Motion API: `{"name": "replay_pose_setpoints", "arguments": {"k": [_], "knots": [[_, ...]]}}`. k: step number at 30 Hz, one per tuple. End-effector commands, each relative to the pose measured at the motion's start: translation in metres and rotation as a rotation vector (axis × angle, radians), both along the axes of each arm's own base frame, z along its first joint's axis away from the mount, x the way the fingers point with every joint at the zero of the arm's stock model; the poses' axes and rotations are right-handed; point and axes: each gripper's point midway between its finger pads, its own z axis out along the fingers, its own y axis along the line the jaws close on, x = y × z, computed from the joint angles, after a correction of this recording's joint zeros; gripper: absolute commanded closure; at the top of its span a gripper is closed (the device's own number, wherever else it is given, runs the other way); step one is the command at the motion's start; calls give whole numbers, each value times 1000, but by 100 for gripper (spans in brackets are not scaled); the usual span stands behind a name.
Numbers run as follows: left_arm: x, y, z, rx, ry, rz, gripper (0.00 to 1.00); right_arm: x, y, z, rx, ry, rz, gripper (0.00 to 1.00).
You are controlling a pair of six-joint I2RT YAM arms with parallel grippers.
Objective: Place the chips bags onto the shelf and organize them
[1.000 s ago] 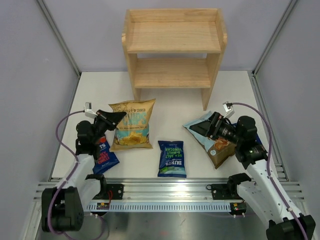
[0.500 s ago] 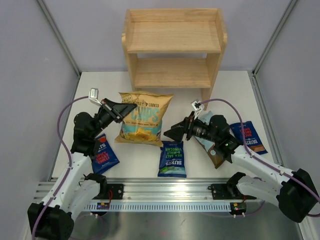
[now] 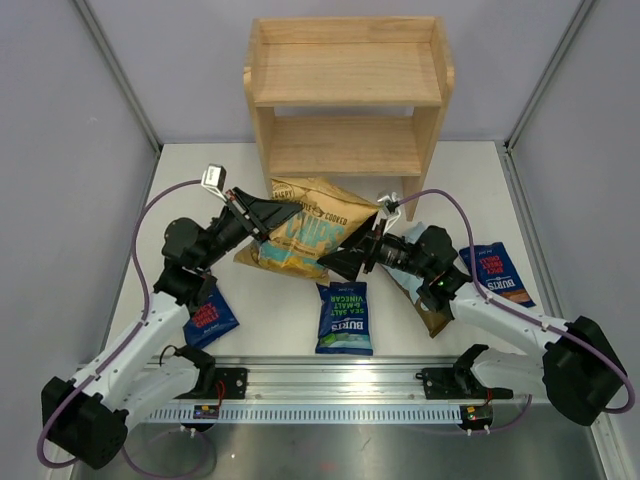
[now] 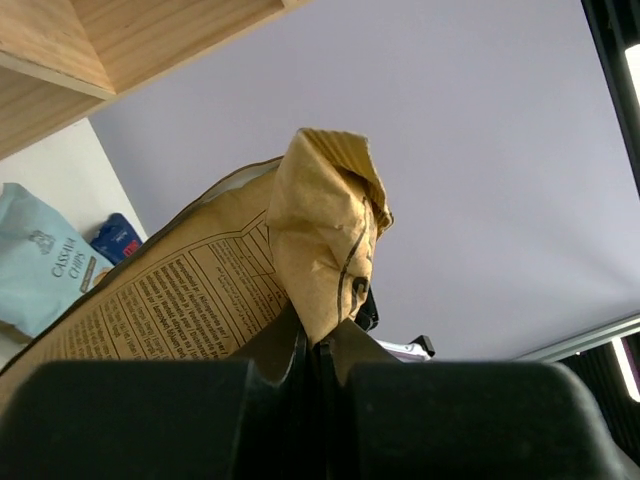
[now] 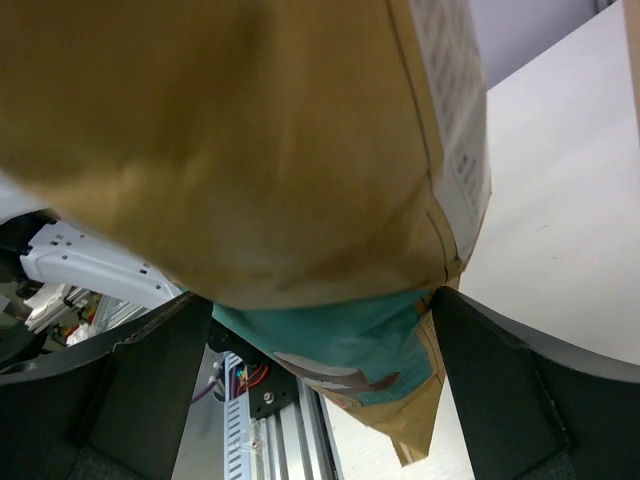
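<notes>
Yellow bag [image 3: 308,236] lifted higher, nearer shelf [image 3: 345,80]

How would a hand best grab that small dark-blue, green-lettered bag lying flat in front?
Probably pinch the thin sealed end seam of the small dark-blue green-lettered chips bag, coming down from above: it lies flat, its middle puffy and wide.

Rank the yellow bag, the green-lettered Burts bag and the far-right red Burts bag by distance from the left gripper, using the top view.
1. yellow bag, clamped in the left gripper, centre.
2. green-lettered Burts bag, front centre.
3. red Burts bag, far right.
</notes>
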Motion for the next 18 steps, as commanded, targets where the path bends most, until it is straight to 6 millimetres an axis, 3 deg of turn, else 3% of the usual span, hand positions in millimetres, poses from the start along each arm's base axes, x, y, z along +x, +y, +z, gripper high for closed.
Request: {"name": "replay_pose_setpoints", "arguments": {"k": [1,3,7,8,9,10,13,15,16,17,18], "knots": [[-9,-12,31,-83,-46,-54,100,-20,4,53,138,-179,93,1],[-10,-17,34,-87,-52,-73,100,-20,3,55,137,-190,86,1],[-3,-18,29,-40,-60,-35,100,-19,-7,61,141,-217,25,26],[-1,-18,24,-8,-50,-22,100,-17,-8,60,142,-215,11,38],[1,-17,22,38,-88,5,94,-17,-9,60,144,-208,0,41],[2,-15,32,58,-123,21,90,-20,-10,60,142,-215,14,45],[2,-16,27,197,-221,34,74,-29,-7,61,121,-216,72,67],[0,-15,27,280,-320,40,68,-31,-7,60,115,-199,80,73],[-3,-15,28,301,-360,34,61,-33,-9,63,118,-201,79,74],[-5,-16,26,326,-401,26,45,-33,-10,64,114,-199,77,75],[-8,-15,24,381,-488,21,36,-33,-10,59,93,-175,75,76]]}}
